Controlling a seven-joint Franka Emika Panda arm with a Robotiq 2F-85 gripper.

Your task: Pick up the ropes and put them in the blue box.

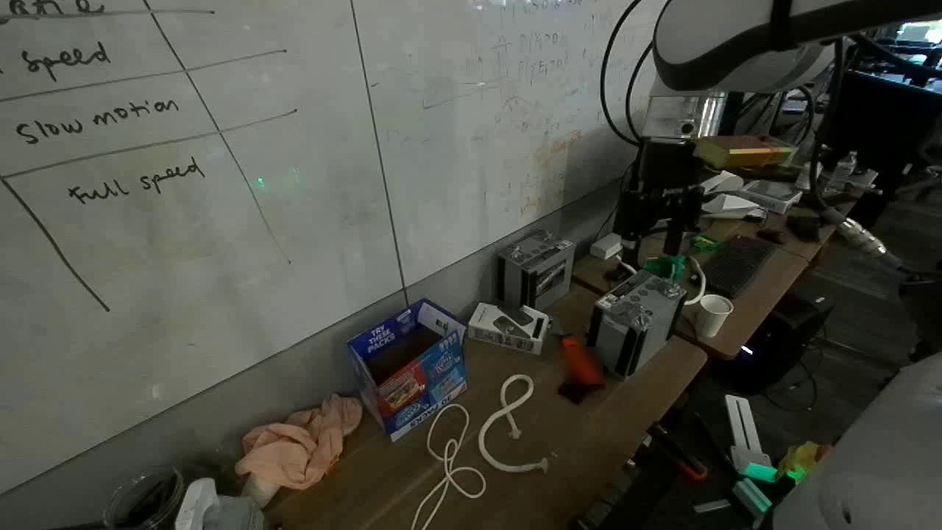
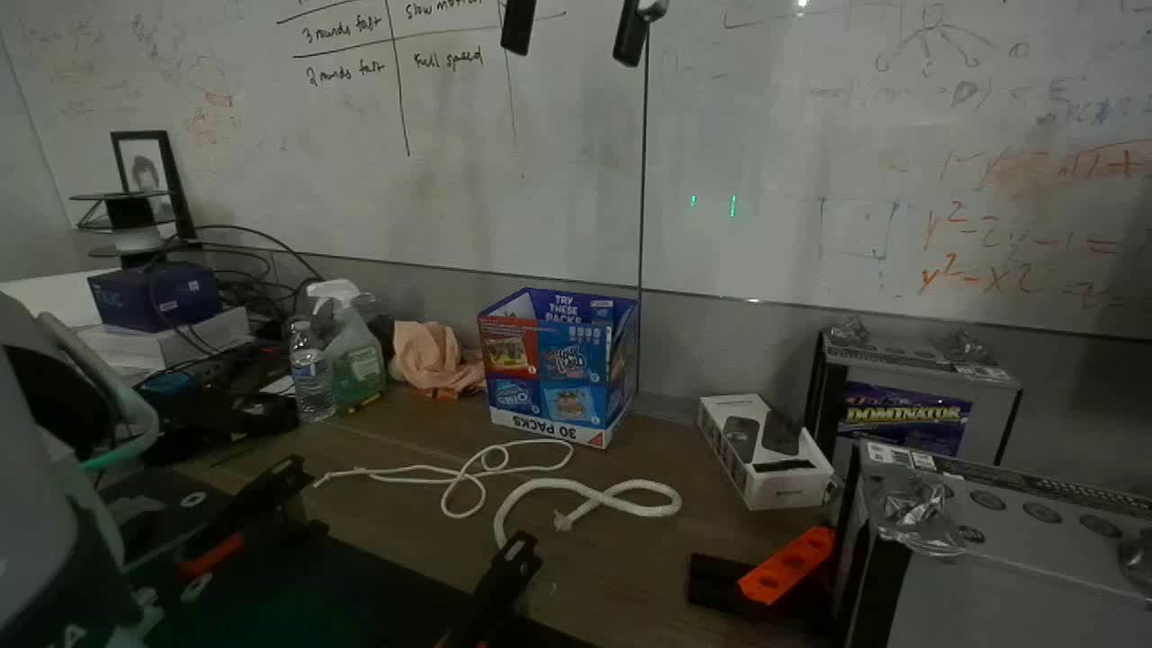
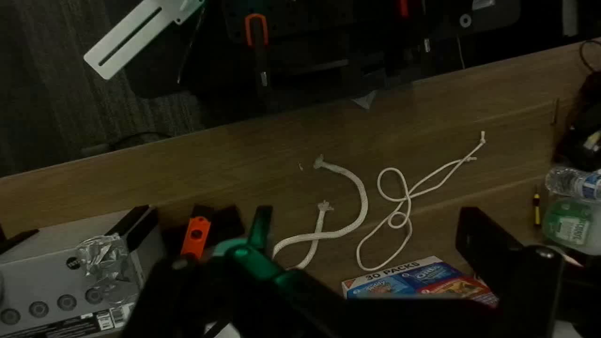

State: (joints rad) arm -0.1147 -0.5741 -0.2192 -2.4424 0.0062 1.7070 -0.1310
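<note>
A thick white rope (image 1: 483, 439) lies in a looped curve on the wooden table, also in an exterior view (image 2: 605, 497) and the wrist view (image 3: 364, 202). A thin white rope (image 1: 449, 458) lies tangled beside it, also in an exterior view (image 2: 461, 474) and the wrist view (image 3: 407, 197). The blue box (image 1: 444, 366) stands open-topped behind the ropes against the whiteboard wall, also in an exterior view (image 2: 549, 378); its printed front shows in the wrist view (image 3: 399, 284). My gripper (image 3: 365, 225) is open and empty, high above the table, in both exterior views (image 1: 650, 239) (image 2: 573, 43).
A white phone box (image 1: 508, 327), an orange tool (image 1: 580, 362) and two grey boxes (image 1: 636, 324) (image 1: 541, 269) stand on one side. A peach cloth (image 1: 305, 445), a spray bottle (image 2: 355, 351) and a water bottle (image 2: 312, 382) stand on the opposite side.
</note>
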